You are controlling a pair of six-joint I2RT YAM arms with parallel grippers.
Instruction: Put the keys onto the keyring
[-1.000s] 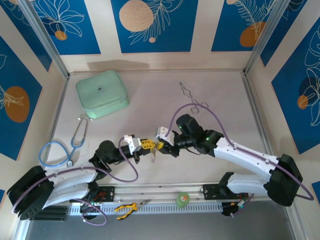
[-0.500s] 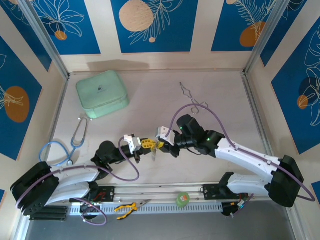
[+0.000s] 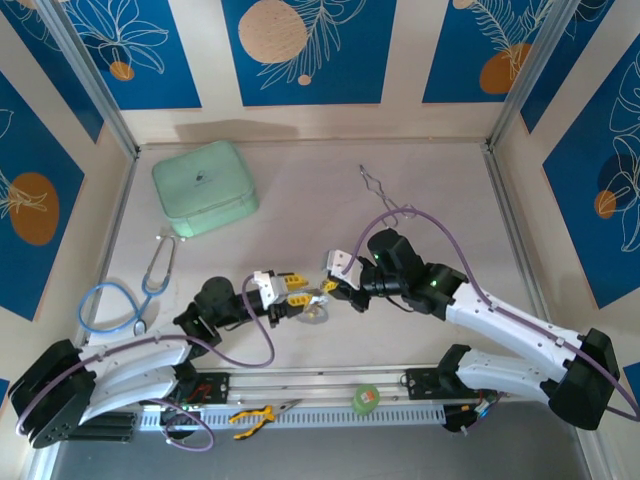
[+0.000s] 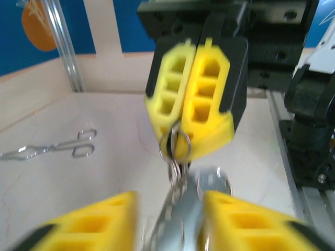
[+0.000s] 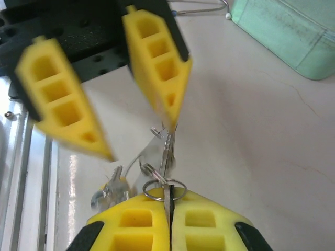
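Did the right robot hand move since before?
Yes. The right gripper slid slightly rightward in the top view, away from the mint case, jaws shut on the keyring.

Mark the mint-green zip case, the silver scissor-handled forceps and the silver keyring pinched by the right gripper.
mint-green zip case (image 3: 205,187), top external view, centre of its lid.
silver scissor-handled forceps (image 4: 63,147), left wrist view, shank beside the finger loops.
silver keyring (image 4: 175,145), left wrist view, small loop at its top end.
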